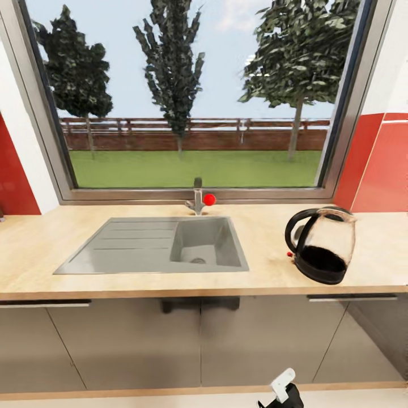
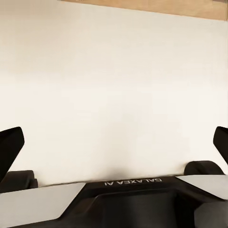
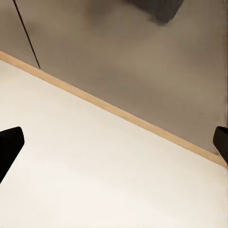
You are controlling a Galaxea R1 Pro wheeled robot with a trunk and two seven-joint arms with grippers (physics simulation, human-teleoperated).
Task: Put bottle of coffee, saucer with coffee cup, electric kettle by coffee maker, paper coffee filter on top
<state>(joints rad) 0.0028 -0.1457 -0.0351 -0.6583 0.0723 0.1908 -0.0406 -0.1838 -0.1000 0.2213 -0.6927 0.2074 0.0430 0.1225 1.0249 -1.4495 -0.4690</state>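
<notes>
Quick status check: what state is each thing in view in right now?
Electric kettle: upright on the countertop, right of the sink, dark liquid inside.
Faucet: no water running.
Left gripper: open, empty, facing the pale floor.
Right gripper: open, empty, down by the cabinet fronts.

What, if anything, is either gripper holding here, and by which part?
Nothing is held. The left gripper and right gripper both stand open over bare floor. The electric kettle sits untouched on the kitchen countertop.

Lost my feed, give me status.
Both grippers open, empty: left gripper, right gripper. Electric kettle upright on countertop, right of sink. Nothing blocking it.
</notes>
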